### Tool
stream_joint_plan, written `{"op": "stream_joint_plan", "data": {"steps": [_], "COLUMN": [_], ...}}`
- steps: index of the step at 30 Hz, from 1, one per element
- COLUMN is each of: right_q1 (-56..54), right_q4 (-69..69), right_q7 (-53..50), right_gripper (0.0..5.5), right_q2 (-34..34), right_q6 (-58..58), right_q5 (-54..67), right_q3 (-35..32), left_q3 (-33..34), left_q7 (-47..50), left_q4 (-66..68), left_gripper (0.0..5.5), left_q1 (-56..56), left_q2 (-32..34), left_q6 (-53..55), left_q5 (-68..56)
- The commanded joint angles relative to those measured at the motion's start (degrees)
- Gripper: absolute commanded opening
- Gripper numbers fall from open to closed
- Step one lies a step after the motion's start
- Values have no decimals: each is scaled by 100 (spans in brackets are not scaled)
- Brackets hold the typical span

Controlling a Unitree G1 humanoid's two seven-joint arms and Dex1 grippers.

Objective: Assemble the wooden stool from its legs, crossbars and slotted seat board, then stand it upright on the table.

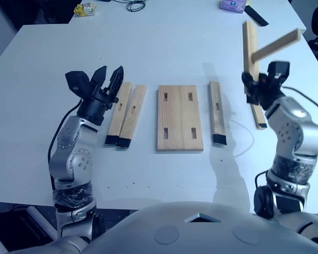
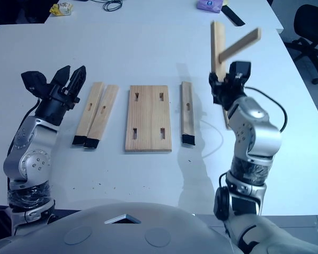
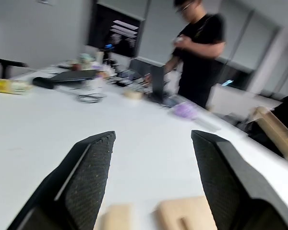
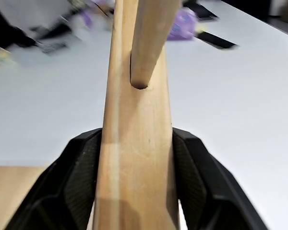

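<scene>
1 leg (image 1: 248,47), crossbar (image 1: 278,44) socketed, was clamped in the right gripper (image 4: 137,177) at 2 o'clock of the seat board (image 1: 179,119); the left gripper (image 1: 110,74) was part open. The joint was best kept square.

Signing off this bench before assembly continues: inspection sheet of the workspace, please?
Surface: white table.
Job's things: seat board flat in the middle; two legs side by side to its left; loose leg to its right; raised leg with crossbar plugged in.
Clutter: yellow packet, purple packet, black bar at the far edge.
Grippers: left gripper over the two legs' far ends, jaws open; right gripper shut on the raised leg.
Cables: dark cable at the far edge; thin pale loop by the loose leg.
Surroundings: office chair beyond the table's right side.
</scene>
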Motion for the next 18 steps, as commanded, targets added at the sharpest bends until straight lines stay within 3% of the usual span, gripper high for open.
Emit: {"op": "stream_joint_plan", "data": {"steps": [1,6,10,12,18], "right_q1": [-726,-1088,-1443,-1538,-1840], "right_q4": [497,1046,1230,1256,1325], "right_q7": [1111,2515,3076,3111,2751], "right_gripper": [213,213,213,213,213], "right_q2": [-378,-872,-823,-768,-507], "right_q6": [393,974,1321,1395,1700], "right_q5": [993,1925,2657,2827,3510], "right_q3": [32,440,464,506,168], "left_q3": [206,71,-274,-440,-469], "left_q7": [-197,-101,-66,20,509], "left_q4": [184,38,-225,-325,-274], "left_gripper": [294,294,294,294,361], "left_q1": [-421,-798,-785,-747,-679], "left_q2": [-120,-477,-765,-845,-971], "left_q6": [330,651,870,971,901], "left_q5": [-1036,-2327,-3142,-3454,-3916]}}
